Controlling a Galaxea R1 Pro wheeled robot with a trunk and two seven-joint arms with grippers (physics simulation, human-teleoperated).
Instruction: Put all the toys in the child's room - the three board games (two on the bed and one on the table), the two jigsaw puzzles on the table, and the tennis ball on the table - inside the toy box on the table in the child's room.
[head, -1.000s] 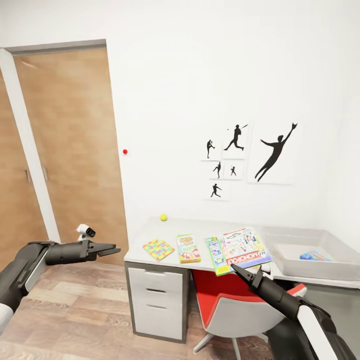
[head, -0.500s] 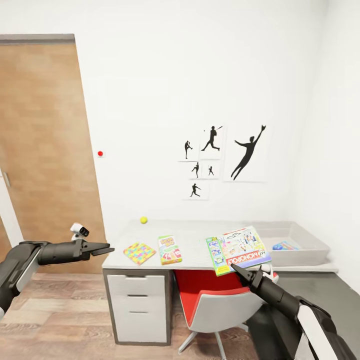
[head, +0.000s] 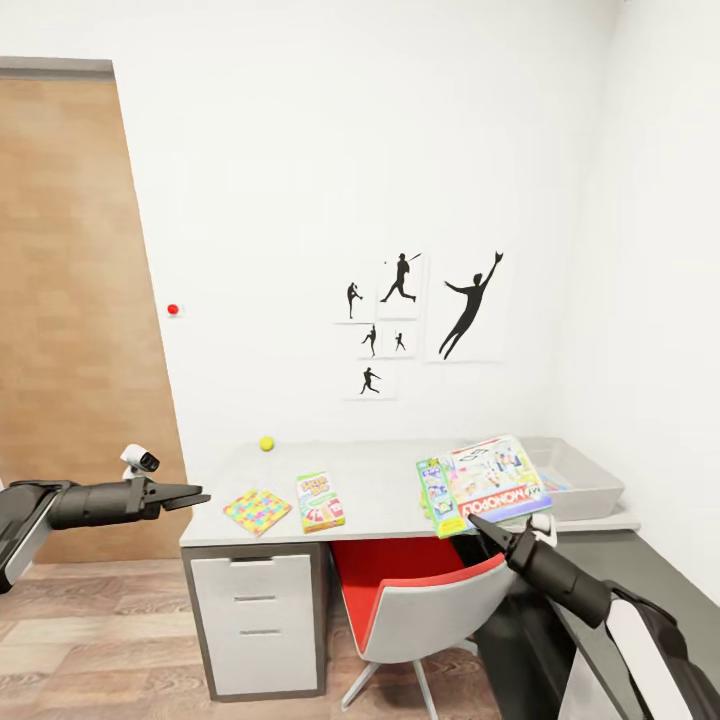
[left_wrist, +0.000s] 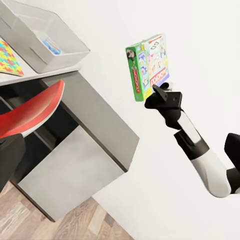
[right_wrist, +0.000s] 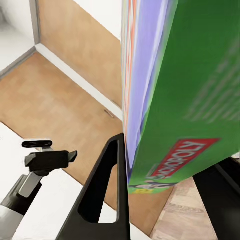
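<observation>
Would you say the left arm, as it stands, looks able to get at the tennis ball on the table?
Probably not yet: the left hand hangs off the table's end, and the tennis ball sits far back by the wall.

Table (head: 390, 480); puzzles (head: 257, 510), ball (head: 266, 443), box (head: 575, 480).

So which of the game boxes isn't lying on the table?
The Monopoly box. The right gripper holds it up by its edge, while the Skip-Bo box lies flat on the table.
</observation>
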